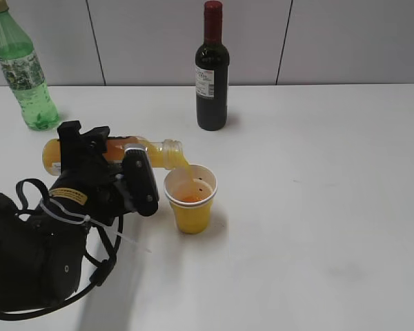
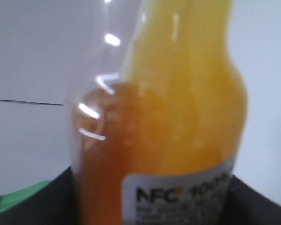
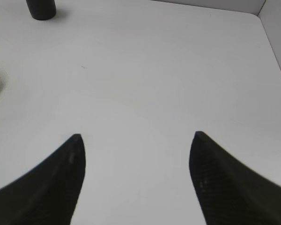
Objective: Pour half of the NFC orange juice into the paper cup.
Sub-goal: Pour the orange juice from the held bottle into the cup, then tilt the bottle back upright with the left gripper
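One NFC orange juice (image 1: 110, 150) lengthwise level, neck rightward over paper cup (image 1: 192, 207)

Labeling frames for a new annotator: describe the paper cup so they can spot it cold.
On the white table, look right of the black left arm's gripper, in front of the dark wine bottle. The paper cup stands upright under the tipped NFC orange juice bottle's mouth. It is the only yellow, open-topped, short container; everything else is a bottle.
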Tool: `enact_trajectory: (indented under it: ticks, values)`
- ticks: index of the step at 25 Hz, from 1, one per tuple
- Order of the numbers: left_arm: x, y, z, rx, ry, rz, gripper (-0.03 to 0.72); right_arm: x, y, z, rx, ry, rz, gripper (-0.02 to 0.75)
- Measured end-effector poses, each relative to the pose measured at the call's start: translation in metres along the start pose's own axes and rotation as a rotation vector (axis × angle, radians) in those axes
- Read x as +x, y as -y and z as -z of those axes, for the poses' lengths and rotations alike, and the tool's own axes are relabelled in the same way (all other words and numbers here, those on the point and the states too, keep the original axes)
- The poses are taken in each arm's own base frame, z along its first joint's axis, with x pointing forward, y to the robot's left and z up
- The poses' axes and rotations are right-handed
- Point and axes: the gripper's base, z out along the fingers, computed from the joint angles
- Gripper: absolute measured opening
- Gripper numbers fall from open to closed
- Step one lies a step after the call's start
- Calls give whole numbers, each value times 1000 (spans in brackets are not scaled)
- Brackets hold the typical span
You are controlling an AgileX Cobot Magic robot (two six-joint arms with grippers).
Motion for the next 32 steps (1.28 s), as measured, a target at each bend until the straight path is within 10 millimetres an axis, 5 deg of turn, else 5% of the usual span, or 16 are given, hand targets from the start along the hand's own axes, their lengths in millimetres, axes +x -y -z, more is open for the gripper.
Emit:
enact_trajectory:
  ticks: [19,32]
  values:
    - [0,0,0,-3,5,7,466,0,0,0,0,0,0,527]
    - [-3,-12,3,-23,27,488,466,0,0,0,0,0,0,527]
